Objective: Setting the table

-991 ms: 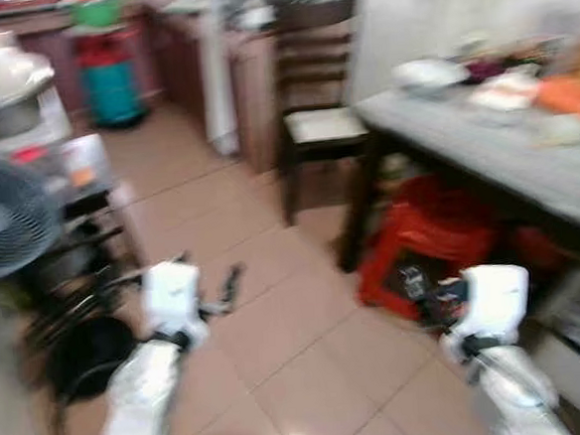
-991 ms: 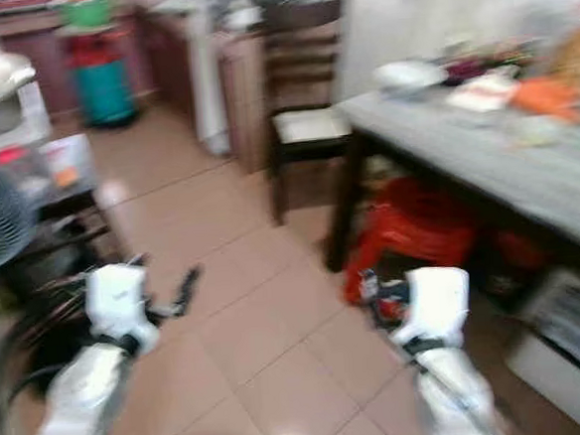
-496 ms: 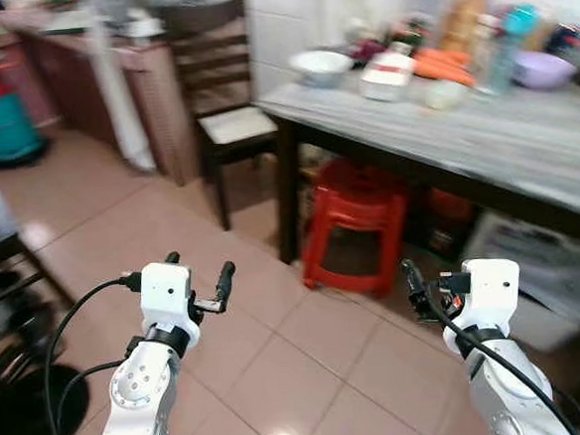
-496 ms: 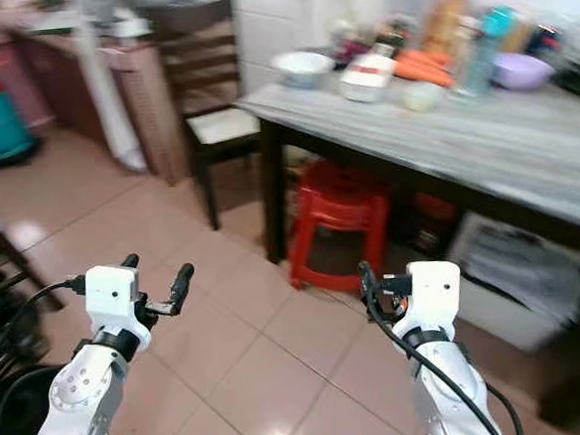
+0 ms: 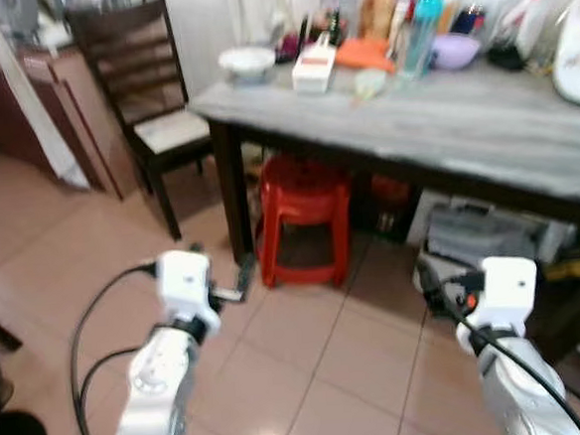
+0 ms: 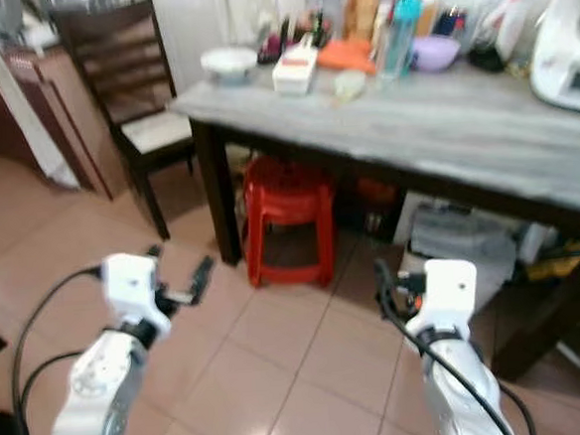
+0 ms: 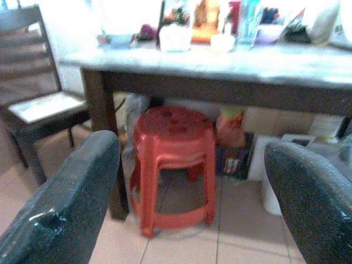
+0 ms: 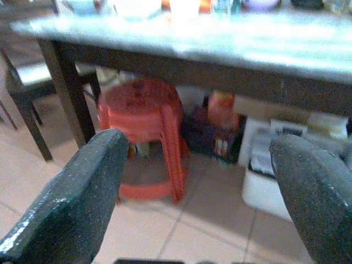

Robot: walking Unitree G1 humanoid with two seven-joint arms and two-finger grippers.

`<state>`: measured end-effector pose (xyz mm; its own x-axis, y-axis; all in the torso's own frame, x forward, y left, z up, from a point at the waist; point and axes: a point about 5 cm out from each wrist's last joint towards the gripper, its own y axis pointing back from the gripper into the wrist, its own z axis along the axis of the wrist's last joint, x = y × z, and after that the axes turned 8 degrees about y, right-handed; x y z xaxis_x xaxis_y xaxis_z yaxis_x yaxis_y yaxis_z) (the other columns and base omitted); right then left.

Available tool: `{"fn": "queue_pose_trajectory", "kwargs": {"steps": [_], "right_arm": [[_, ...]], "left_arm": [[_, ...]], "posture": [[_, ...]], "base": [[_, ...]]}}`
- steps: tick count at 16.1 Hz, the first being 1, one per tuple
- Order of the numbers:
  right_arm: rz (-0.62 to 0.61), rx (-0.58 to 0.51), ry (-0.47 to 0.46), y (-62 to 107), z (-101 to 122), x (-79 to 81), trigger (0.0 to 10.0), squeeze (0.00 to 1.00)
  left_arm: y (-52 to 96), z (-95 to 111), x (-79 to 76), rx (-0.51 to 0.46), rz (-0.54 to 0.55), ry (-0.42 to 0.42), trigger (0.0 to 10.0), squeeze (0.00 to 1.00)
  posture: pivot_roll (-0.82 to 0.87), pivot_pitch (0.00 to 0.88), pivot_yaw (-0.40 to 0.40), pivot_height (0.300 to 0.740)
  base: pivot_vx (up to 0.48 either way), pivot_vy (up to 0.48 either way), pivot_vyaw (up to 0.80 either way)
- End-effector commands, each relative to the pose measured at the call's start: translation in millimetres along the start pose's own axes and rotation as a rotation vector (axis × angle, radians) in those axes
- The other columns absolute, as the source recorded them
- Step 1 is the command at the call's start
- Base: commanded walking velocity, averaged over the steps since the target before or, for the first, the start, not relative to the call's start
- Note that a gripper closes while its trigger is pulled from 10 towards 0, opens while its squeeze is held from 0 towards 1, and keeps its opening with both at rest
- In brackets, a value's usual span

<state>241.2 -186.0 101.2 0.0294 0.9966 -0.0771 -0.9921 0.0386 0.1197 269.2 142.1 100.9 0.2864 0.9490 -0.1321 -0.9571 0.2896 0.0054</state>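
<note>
- Ahead, the grey table [image 5: 483, 129] edge runs diagonally, red stool [image 5: 300, 217] tucked beneath.
- Left gripper [image 5: 237, 281] and right gripper [image 6: 382, 276] spread empty over open tile floor [image 5: 321, 375].

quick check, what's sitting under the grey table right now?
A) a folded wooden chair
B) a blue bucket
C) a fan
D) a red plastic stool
D: a red plastic stool stands on the tiled floor under the grey table, near its dark front leg; the dark wooden chair stands upright beside the table's end, not under it.
</note>
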Motion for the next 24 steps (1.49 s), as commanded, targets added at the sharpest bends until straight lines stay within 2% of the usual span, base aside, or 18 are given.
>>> {"fn": "queue_pose_trajectory", "kwargs": {"steps": [1,4,9,12,15,24], "right_arm": [[0.019,-0.02,-0.012,-0.2,4.7,5.9,10.0,0.0],[0.022,-0.017,-0.012,-0.9,4.7,6.9,10.0,0.0],[0.032,-0.018,-0.01,-2.9,5.1,8.2,10.0,0.0],[0.037,-0.015,-0.011,-3.5,4.3,9.4,10.0,0.0],[0.035,-0.01,-0.015,-1.9,3.9,10.7,10.0,0.0],[0.024,-0.006,-0.02,-1.7,3.5,9.6,10.0,0.0]], "left_arm": [[2.9,2.9,9.5,-0.004,0.025,-0.009,10.0,0.0],[3.3,2.4,9.0,0.0,0.017,-0.007,10.0,0.0],[3.8,0.3,7.2,0.006,0.002,-0.006,10.0,0.0],[5.7,-5.6,7.2,0.041,0.012,-0.015,10.0,0.0],[9.0,-9.2,10.4,0.059,0.048,-0.055,10.0,0.0],[8.6,-6.9,12.0,0.06,0.075,-0.103,10.0,0.0]], "posture": [[-0.02,0.0,-0.002,0.74],[-0.02,0.0,0.0,0.74],[-0.01,0.0,-0.002,0.74],[-0.01,0.0,-0.002,0.74],[-0.01,0.0,0.0,0.74],[-0.02,0.0,0.0,0.74]], "base": [[0.307,0.0,0.0],[0.324,0.0,0.0],[0.424,0.0,-0.8],[0.4,0.0,-0.15],[0.0,0.0,0.0],[0.0,0.0,-0.58]]}}
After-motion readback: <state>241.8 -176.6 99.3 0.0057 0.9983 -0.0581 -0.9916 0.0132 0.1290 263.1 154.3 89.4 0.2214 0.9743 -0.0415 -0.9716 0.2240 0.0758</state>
